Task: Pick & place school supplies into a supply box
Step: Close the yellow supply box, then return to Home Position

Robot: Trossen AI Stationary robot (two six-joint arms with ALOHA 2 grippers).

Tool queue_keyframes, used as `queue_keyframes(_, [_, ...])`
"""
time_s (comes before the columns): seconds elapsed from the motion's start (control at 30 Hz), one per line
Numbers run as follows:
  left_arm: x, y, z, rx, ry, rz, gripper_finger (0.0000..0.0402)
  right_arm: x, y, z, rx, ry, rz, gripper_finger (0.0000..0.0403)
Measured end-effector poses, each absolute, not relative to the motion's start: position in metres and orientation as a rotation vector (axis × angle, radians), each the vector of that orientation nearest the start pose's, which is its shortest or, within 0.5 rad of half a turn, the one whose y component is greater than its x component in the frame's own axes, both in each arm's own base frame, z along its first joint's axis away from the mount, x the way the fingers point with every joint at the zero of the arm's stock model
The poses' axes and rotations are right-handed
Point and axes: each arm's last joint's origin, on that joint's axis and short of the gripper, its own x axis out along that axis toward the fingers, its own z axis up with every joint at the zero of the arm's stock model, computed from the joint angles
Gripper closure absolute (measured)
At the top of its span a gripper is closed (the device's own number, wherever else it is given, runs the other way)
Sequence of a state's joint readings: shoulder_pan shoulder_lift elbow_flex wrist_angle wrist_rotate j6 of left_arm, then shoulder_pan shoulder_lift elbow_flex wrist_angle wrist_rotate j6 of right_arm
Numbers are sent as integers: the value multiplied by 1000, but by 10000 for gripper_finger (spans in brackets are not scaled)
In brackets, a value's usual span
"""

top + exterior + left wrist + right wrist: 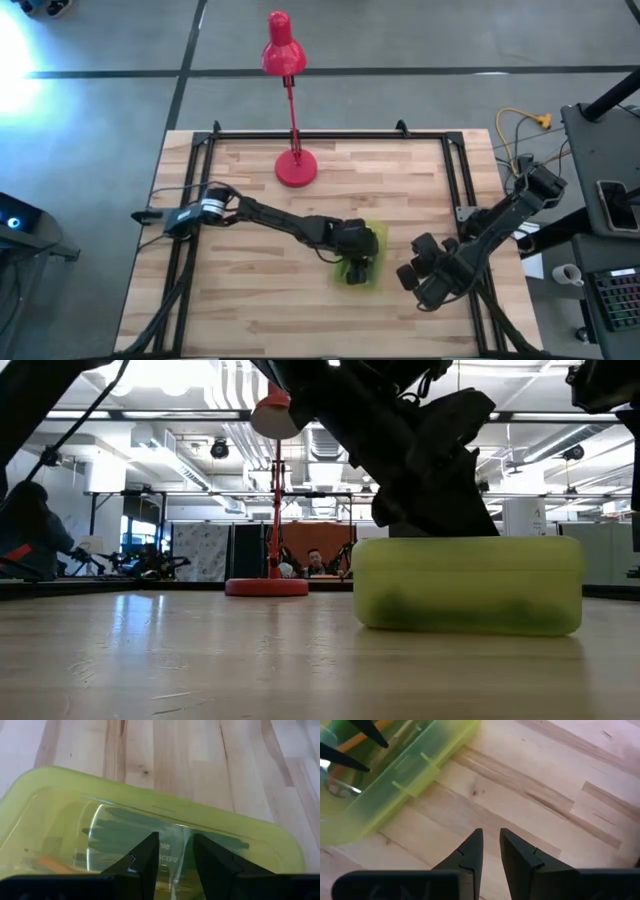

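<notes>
Supply box: translucent yellow-green soft plastic case point(362, 262) lying flat on the pale wooden desk point(250, 290), right of centre toward the front edge.
Contents: dark and orange pen-like shapes point(55, 864) show through the case wall; individual items not distinguishable.
Left claw: point(175, 855) directly above the case, fingers point(147, 857) parted by a narrow gap, tips pointing down into the open case. Whether they hold anything: cannot tell.
Right claw: point(490, 851) hovering above bare desk just beside the case's right side, fingers a slit apart, nothing between them.
Background: red desk lamp point(290, 120) standing at the desk's far edge, well apart from the case.
</notes>
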State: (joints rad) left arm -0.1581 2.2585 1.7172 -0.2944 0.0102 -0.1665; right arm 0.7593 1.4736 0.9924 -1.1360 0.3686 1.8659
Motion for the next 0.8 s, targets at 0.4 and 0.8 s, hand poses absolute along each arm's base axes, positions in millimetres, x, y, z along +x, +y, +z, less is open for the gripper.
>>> queue_keyframes(0.4, [421,-57,269,-5,623,121,293,180,149,209,644,942,-913,344])
queue_keyframes(0.8, [276,-31,312,-299,342,370,293,198,156,251,681,796,-706,344])
